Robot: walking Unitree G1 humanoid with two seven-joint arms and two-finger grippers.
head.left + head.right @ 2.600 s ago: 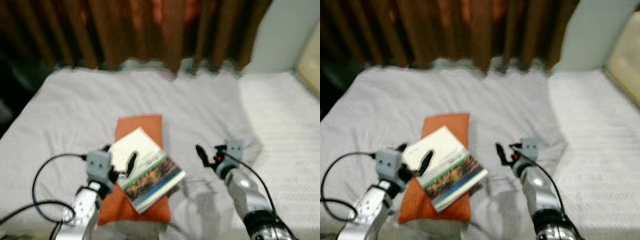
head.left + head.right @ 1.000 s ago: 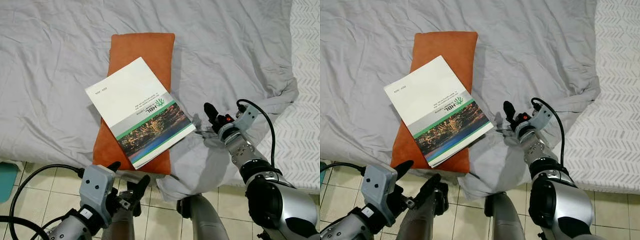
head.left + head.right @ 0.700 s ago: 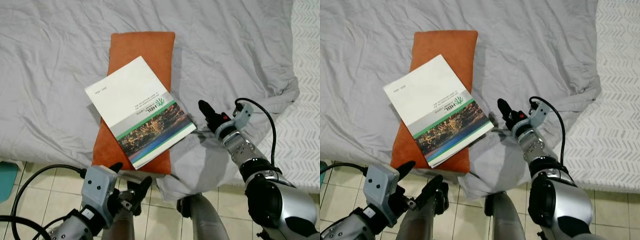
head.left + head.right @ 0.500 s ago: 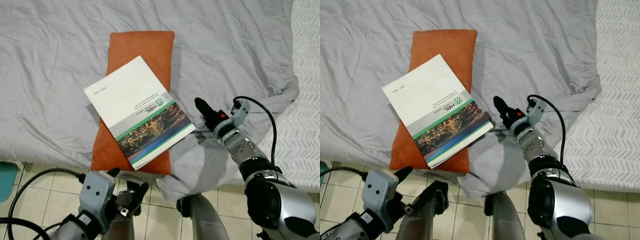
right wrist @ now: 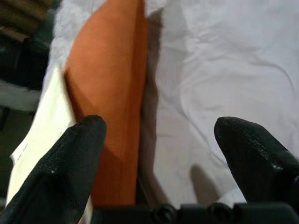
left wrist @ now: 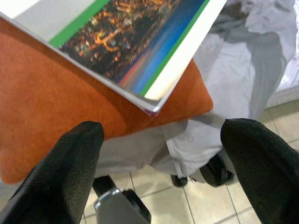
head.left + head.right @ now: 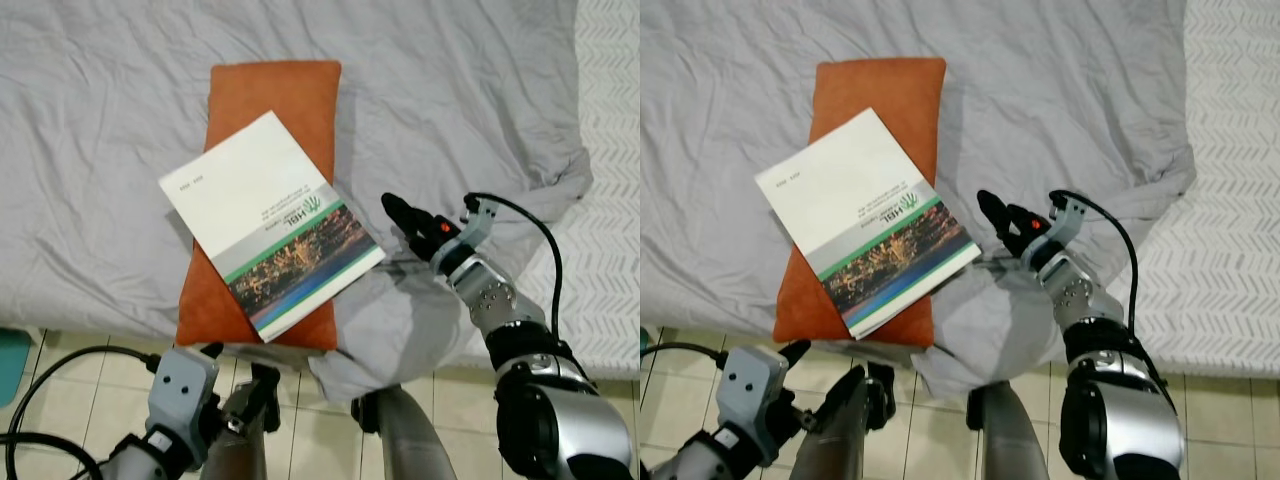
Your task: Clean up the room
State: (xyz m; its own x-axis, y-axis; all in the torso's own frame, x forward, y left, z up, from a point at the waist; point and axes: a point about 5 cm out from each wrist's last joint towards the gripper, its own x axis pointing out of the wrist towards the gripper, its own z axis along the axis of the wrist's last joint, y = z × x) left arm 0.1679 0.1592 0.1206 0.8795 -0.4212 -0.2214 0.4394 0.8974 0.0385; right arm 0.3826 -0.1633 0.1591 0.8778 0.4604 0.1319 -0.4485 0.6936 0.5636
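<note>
Grey sheet (image 7: 480, 90) under it, right hand (image 7: 400, 217) has edged closer to the booklet (image 7: 270, 222), open and empty; left hand (image 7: 235, 400) hangs open.

Bare grey sheet (image 7: 470, 110) lies open beside the orange cushion (image 7: 275, 100), whose top a booklet (image 7: 265, 220) covers.

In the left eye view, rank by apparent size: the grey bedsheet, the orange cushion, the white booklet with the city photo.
1. Grey wrinkled bedsheet, far the largest.
2 and 3. Orange rectangular cushion and white booklet with the city photo: too close to rank, since the booklet covers much of the cushion and lies nearer the camera.
</note>
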